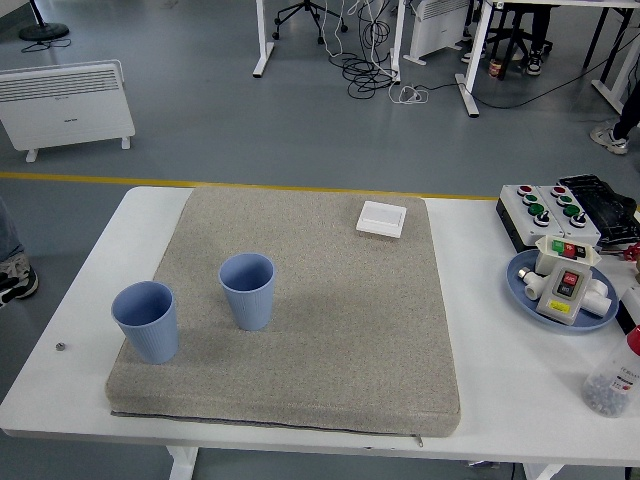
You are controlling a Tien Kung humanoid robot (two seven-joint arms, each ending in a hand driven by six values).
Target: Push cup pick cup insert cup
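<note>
I saw neither of my arms over the table; both hands were out of the head view.

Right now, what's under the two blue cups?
Both the left cup and the right cup stand upright on a gray mat, which lies on the white table. The mat hides the tabletop beneath it. Both cups look empty.
</note>
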